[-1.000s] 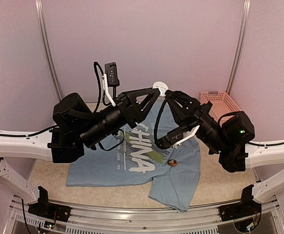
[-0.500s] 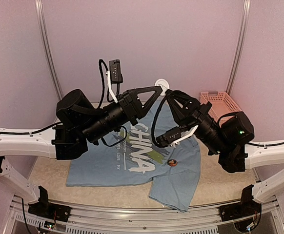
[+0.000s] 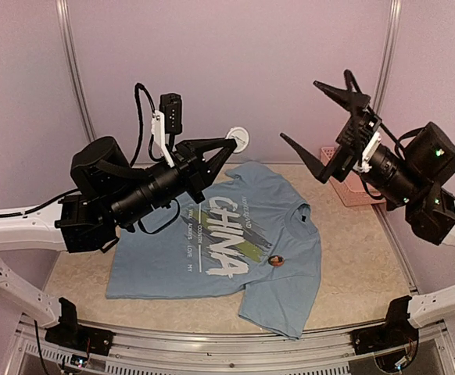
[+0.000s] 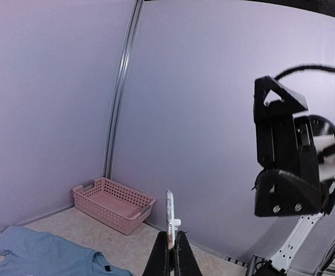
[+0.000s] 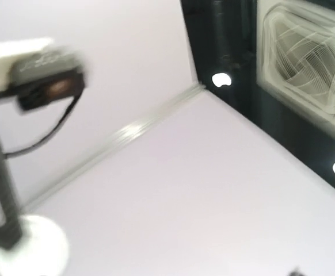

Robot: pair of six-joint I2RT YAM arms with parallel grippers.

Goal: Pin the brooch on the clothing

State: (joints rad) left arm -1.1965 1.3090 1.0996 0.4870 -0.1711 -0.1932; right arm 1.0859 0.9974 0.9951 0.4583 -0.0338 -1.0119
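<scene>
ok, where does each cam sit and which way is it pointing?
Top external: fixed above and behind the bases, looking down on the T-shirt and brooch; both arms show, with left claw and open right claw.
Left wrist: on the left arm, facing the far right corner; left claw at bottom, shut on a white disc.
Right wrist: tilted up at wall and ceiling vent, blurred; own claw not clearly visible.
Shared: top and left wrist both catch pink basket, white disc, right claw.
</scene>
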